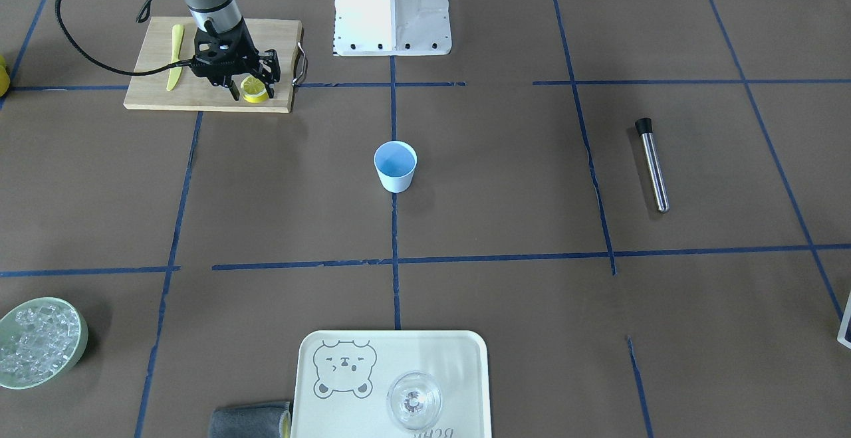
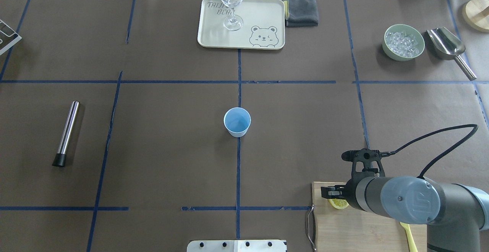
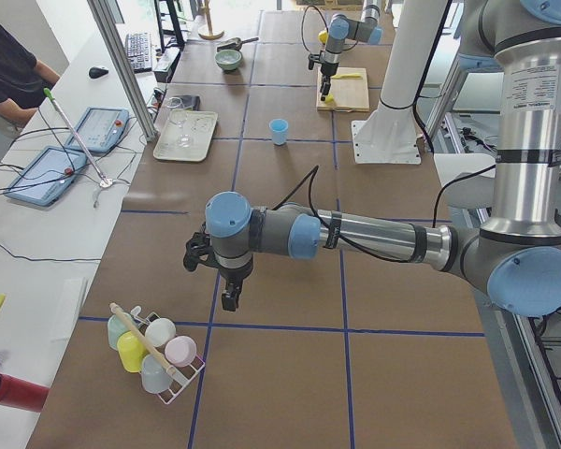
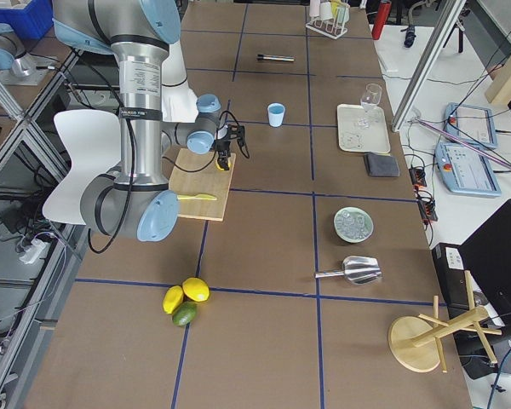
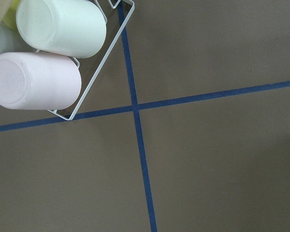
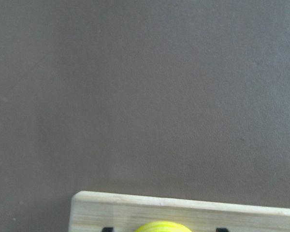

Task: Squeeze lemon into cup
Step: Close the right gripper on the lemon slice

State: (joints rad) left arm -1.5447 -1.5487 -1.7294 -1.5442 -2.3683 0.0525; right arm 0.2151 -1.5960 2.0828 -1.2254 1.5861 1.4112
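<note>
Two arms in play. Nearest in, at the robot's edge of the desk toward its right end, the right gripper is down on the wooden cutting board. Its fingers are spread, one on either side of the lemon slice, and the wrist view shows a gap on both sides. The slice sits by the board's corner closest to the desk's middle. A yellow plastic knife lies flat on the same board, apart from it.

Out at the desk's left end, the left gripper hangs near a wire rack of pastel cups; spread or pressed together, I cannot tell.

Further out, dead centre of the desk, the pale blue cup stands upright, well apart from the lemon.

At the middle of the far edge, a wine glass stands on the bear-print tray.
</note>
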